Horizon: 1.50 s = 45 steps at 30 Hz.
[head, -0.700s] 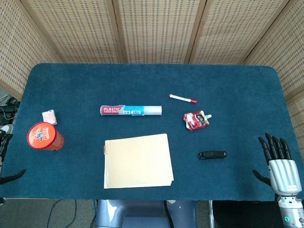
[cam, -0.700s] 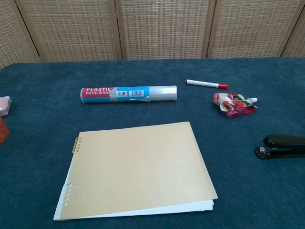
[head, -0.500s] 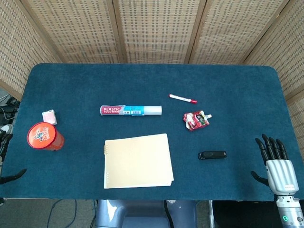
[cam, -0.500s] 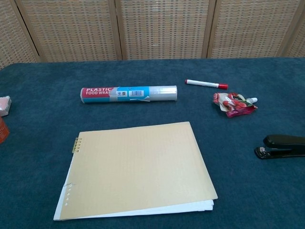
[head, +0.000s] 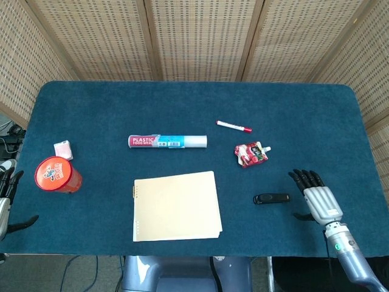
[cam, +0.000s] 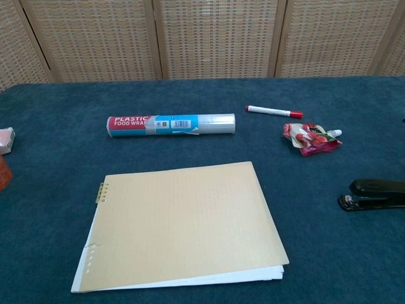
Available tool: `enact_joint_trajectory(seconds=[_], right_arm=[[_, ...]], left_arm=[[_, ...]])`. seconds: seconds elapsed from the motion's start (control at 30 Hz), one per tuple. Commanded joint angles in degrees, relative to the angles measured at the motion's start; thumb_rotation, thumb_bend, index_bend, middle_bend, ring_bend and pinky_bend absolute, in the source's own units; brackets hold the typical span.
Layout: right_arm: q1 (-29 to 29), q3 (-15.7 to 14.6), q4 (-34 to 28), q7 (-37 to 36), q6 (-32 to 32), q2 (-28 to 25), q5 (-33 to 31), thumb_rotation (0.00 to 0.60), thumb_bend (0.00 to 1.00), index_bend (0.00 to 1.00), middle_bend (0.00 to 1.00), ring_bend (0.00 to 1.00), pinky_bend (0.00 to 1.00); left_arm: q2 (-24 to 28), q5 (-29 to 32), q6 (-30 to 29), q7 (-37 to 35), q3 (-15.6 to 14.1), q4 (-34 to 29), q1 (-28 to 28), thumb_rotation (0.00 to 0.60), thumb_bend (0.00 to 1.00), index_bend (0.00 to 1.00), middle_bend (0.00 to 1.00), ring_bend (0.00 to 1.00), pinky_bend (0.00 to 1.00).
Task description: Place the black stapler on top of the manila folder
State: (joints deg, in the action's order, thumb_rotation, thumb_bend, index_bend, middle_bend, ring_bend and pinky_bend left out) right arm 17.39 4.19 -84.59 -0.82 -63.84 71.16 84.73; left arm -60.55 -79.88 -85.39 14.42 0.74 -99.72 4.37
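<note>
The black stapler (head: 271, 198) lies flat on the blue table, right of the manila folder (head: 176, 205); the chest view shows the stapler (cam: 374, 194) at its right edge and the folder (cam: 182, 225) in the middle. My right hand (head: 317, 198) hovers just right of the stapler, fingers spread, holding nothing and not touching it. My left hand (head: 5, 207) shows only partly at the far left edge, off the table, with nothing seen in it.
A plastic wrap roll (head: 167, 142), a red marker (head: 234, 126) and a red pouch (head: 251, 154) lie behind the folder. An orange can (head: 56, 175) and a small pink packet (head: 62, 149) stand at the left. The table's front edge (head: 182, 252) is near the folder.
My right hand has moved left from the table's right front corner to just beside the stapler. The stapler and folder have not moved.
</note>
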Motion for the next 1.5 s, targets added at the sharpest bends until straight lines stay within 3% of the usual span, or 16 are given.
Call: enact_joint_trajectory(seconds=[0.03, 0.13, 0.23, 0.77, 1.07, 1.3, 1.5], right_arm=[[2.17, 0.38, 3.29, -0.58, 3.17, 3.47, -1.48, 0.600, 0.09, 0.22, 0.28, 0.20, 0.23], [3.17, 0.55, 5.30, -0.73, 4.45, 5.72, -2.27, 0.600, 0.17, 0.30, 0.37, 0.29, 0.33], [3.85, 0.27, 7.13, -0.56, 4.81, 7.76, -2.12, 0.600, 0.21, 0.35, 0.41, 0.32, 0.35], [5.95, -1.16, 13.38, 3.79, 4.15, 15.48, -0.59, 0.600, 0.39, 0.42, 0.47, 0.39, 0.41], [7.06, -1.50, 15.37, 5.55, 5.91, 16.82, -1.81, 0.600, 0.44, 0.46, 0.51, 0.42, 0.43], [7.07, -1.81, 17.64, 4.37, 3.45, 17.85, -0.30, 0.600, 0.55, 0.62, 0.66, 0.56, 0.57], [7.59, -1.04, 13.81, 3.54, 1.05, 15.43, 1.02, 0.600, 0.60, 0.63, 0.66, 0.57, 0.58]], left_arm=[[-0.33, 0.45, 0.40, 0.49, 0.23, 0.10, 0.16, 0.600, 0.00, 0.00, 0.00, 0.00, 0.00], [-0.47, 0.67, 0.63, 0.71, 0.39, 0.11, 0.22, 0.600, 0.00, 0.00, 0.00, 0.00, 0.00], [-0.58, 0.86, 0.86, 0.90, 0.50, 0.19, 0.25, 0.600, 0.00, 0.00, 0.00, 0.00, 0.00], [-0.47, 0.53, 1.23, 0.28, 0.65, 0.38, 0.05, 0.600, 0.00, 0.00, 0.00, 0.00, 0.00], [-0.31, 0.85, 1.94, -0.30, 0.87, 0.57, 0.17, 0.600, 0.00, 0.00, 0.00, 0.00, 0.00], [-0.35, 0.67, 2.01, -0.17, 0.86, 0.45, 0.13, 0.600, 0.00, 0.00, 0.00, 0.00, 0.00], [-0.42, 0.81, 2.28, 0.03, 0.89, 0.39, 0.17, 0.600, 0.00, 0.00, 0.00, 0.00, 0.00]])
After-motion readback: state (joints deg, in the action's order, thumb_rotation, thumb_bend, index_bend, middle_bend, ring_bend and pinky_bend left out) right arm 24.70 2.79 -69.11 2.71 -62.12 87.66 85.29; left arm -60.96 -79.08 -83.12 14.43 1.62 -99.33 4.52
